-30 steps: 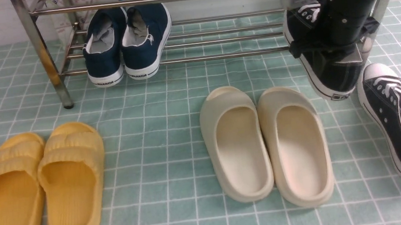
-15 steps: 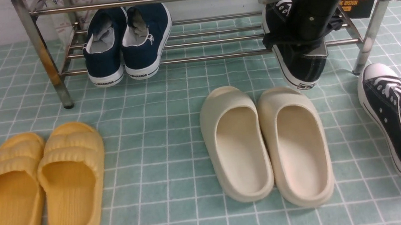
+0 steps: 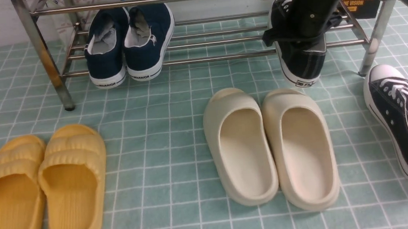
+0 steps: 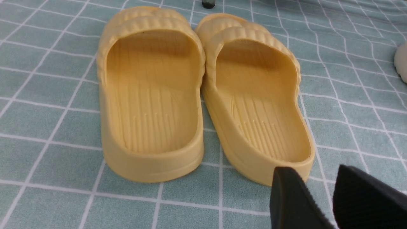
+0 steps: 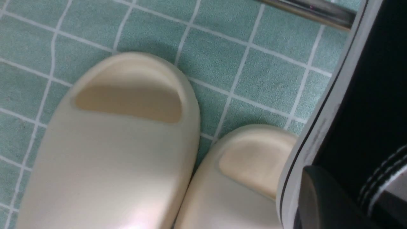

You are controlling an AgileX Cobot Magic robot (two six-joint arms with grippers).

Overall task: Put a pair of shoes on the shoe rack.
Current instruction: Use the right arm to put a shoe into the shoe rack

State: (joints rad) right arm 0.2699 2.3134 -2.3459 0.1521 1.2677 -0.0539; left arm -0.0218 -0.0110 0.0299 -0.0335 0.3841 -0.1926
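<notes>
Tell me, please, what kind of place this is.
Probably a staged entryway corner for shoes: a metal shoe rack with blue sneakers on it, and yellow slippers and cream slippers paired on a green checked mat.

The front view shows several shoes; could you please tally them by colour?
yellow slippers: 2
cream slippers: 2
navy slip-ons: 2
black sneakers: 2
Total: 8
</notes>
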